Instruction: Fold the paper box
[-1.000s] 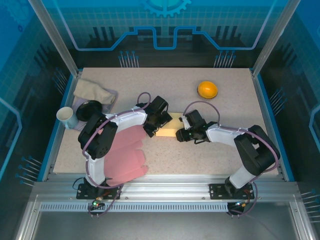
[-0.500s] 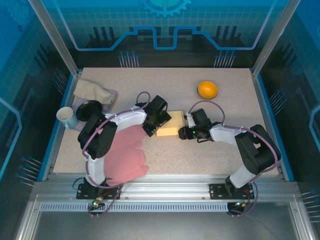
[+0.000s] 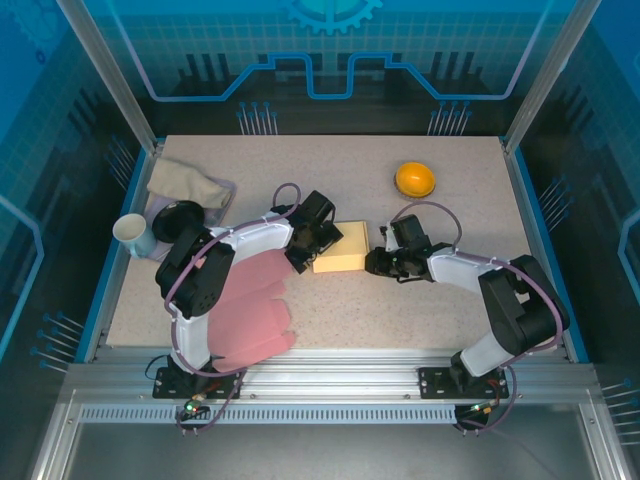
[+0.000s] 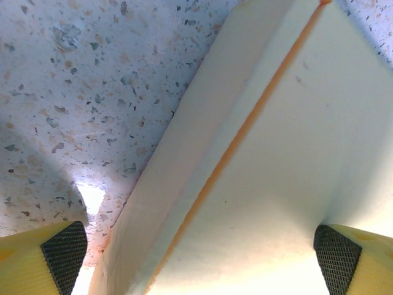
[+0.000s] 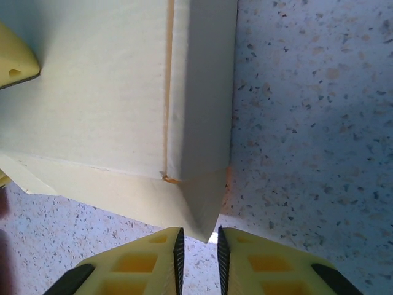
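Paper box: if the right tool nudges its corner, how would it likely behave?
Probably light and apt to slide, not roll: the paper box lies flat on the smooth speckled table. Its thin folded walls and visible seam suggest it would flex or dent under a firm push.

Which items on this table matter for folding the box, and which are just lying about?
In use: paper box.
Lying about: orange round object, pink cloth, beige cloth, white cup, dark round object.
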You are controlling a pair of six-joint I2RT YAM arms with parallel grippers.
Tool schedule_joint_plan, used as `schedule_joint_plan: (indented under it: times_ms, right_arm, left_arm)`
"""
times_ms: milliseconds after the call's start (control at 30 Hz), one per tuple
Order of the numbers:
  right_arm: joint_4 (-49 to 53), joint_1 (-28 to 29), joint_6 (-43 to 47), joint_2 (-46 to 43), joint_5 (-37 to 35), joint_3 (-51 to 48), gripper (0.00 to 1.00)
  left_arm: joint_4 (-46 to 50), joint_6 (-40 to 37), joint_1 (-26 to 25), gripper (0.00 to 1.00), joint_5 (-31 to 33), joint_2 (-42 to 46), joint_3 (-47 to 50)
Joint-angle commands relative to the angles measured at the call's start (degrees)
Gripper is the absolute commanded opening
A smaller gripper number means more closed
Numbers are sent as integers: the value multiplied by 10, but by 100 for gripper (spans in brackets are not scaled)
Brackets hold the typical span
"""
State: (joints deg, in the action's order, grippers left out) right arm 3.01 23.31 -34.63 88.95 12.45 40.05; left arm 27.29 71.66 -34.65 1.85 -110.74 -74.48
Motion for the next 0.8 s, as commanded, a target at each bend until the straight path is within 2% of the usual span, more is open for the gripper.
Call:
schedule_joint_plan:
  times_ms: [0, 167, 267, 500, 767]
  right_arm:
    - [5, -4, -22, 6, -5, -2, 23]
    - [-18, -4, -28, 38, 0, 5, 21]
    - [-37, -3, -34, 59, -7, 7, 15]
    - [-107, -5, -60, 80, -7, 13, 15]
    - [-94, -15, -78, 98, -2, 50, 16]
  left_arm:
    - [72, -7, 9, 99, 26, -18, 6]
    - [72, -5, 7, 98, 24, -17, 6]
    - [72, -6, 6, 99, 20, -18, 5]
    - [67, -4, -10, 98, 2, -22, 6]
    - [71, -11, -38, 98, -18, -22, -22]
